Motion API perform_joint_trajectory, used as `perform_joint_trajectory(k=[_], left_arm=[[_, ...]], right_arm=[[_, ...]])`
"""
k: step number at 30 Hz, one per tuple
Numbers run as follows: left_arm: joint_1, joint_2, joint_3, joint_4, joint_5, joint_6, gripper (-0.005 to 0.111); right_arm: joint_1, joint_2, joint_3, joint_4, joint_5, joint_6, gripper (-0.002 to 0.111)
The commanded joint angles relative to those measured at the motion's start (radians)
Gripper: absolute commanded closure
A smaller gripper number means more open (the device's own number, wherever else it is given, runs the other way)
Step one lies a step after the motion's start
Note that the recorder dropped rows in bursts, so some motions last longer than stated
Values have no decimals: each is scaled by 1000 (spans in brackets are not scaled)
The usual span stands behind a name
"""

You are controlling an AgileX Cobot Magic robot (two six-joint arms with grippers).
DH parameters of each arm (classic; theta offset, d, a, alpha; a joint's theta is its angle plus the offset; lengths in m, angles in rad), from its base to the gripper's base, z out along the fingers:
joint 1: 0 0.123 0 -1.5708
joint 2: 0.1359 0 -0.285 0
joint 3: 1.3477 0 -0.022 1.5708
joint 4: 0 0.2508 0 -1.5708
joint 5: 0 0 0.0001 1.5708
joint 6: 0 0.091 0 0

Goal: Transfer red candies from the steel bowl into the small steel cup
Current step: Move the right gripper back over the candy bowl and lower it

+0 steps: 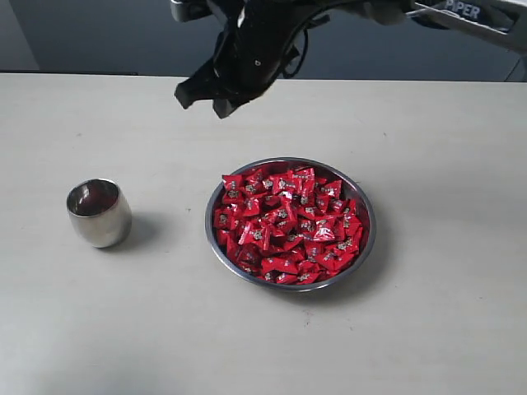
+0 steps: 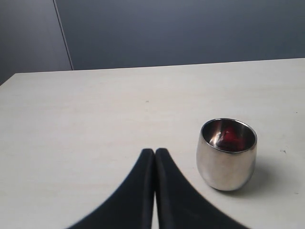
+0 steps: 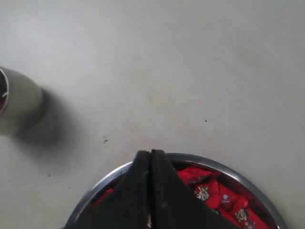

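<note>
- The steel bowl [image 1: 212, 224] sits flat on the pale desk [image 1: 445, 140], a little right of the middle in the exterior view.
- The red candies [image 1: 288, 226] fill the bowl in a loose heap. Their shiny wrappers overlap, each with a small pale and dark printed mark, and the heap reaches close to the rim all around.
- The small steel cup [image 1: 99, 216] stands upright on the desk to the left of the bowl, apart from it, with bare desk between the two.
- In the left wrist view a red patch shows inside the cup, low against its wall. Whether it is a candy or a reflection cannot be told.
- The right gripper [image 1: 203, 97] reaches in from the upper right of the exterior view. It hangs in the air over the desk beyond the far left part of the bowl's rim, pointing down and to the left.
- Its jaws are pressed together tip to tip. In the right wrist view the closed black tips lie over the bowl's rim, with candies visible beside them.
- The left gripper [image 2: 155, 153] shows only in the left wrist view, well above the desk, near the cup but not touching it.
- Its jaws are also pressed together, with only a hairline seam between the two black halves.
- A dark grey-blue wall [image 2: 190, 33] rises behind the desk's far edge.
</note>
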Motion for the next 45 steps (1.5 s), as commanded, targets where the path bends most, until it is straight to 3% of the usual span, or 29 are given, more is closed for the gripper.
perform_joint_trajectory(k=[1,6,15,24,29,34,35,40,45], left_arm=[[1,-4,4,-2,-2,-1,106],[1,-4,4,-2,-2,-1,106],[1,-4,4,-2,-2,-1,106],[1,-4,4,-2,-2,-1,106],[1,-4,4,-2,-2,-1,106],[1,-4,4,-2,-2,-1,106],[1,-4,4,-2,-2,-1,106],[1,-4,4,-2,-2,-1,106],[1,-4,4,-2,-2,-1,106]], right_arm=[[-39,-96,186,21,-167,2,109],[-77,-181,408,49,-332,-4,109],[-90,-200,621,81,-406,-24,109],[-90,-206,655,93,-441,-51,109],[-88,-204,655,241,-433,-155,109],[-88,-204,655,273,-409,-177,109],[-88,-204,655,273,-405,-179,108],[-88,-202,655,326,-408,-179,73],[-81,-148,655,410,-401,-209,73]])
